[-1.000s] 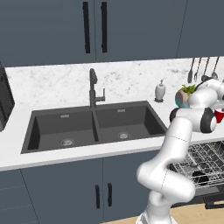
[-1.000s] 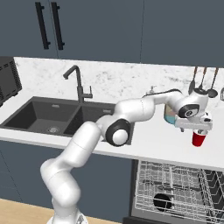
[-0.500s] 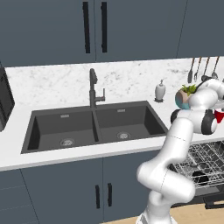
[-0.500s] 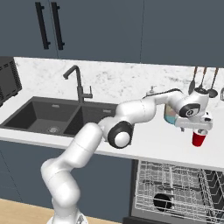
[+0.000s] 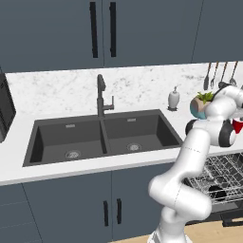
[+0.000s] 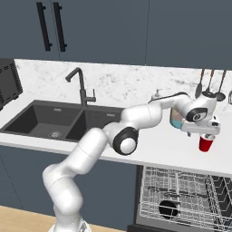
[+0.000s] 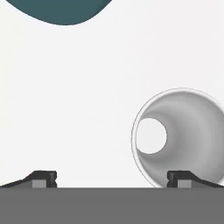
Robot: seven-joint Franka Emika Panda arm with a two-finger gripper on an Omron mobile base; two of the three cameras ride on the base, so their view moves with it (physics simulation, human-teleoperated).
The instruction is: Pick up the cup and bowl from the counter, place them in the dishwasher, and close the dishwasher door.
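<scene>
fingers (image 7: 109,179): spread wide in hand view; left tip clear of everything, right tip (image 7: 183,177) overlaps the cup rim at its near edge. Nothing pinched between them.
gripper pos: seen in right base view just above the cup, pointing down at the bench.
cup (image 6: 206,143): red, upright on bench, right of the sink, just beside the plant pot. Hand view looks straight down into it (image 7: 179,138), pale grey inside, off to the right of the finger gap, not centred. In left base view only a red sliver (image 5: 237,126) shows past the arm.
bowl (image 6: 168,210): dark, round, sitting in the lower rack of the dishwasher, front-left part. Left base view shows it too (image 5: 217,194).
dishwasher (image 6: 186,199): open, wire rack pulled out under the bench edge, below the cup.
door: can't tell its exact pose, cut off at frame bottom.
bench (image 6: 154,152): plain white; bare patch around cup.
pot (image 5: 199,105): teal/beige w/ green plant, behind the arm's wrist; teal rim edge at top of hand view (image 7: 61,11).
sink (image 5: 102,137): dark double basin, left of arm, tap behind it.
soap bottle (image 5: 173,98): white, at back of bench, right of the sink.
utensils (image 6: 209,84): hanging on wall behind the cup.
</scene>
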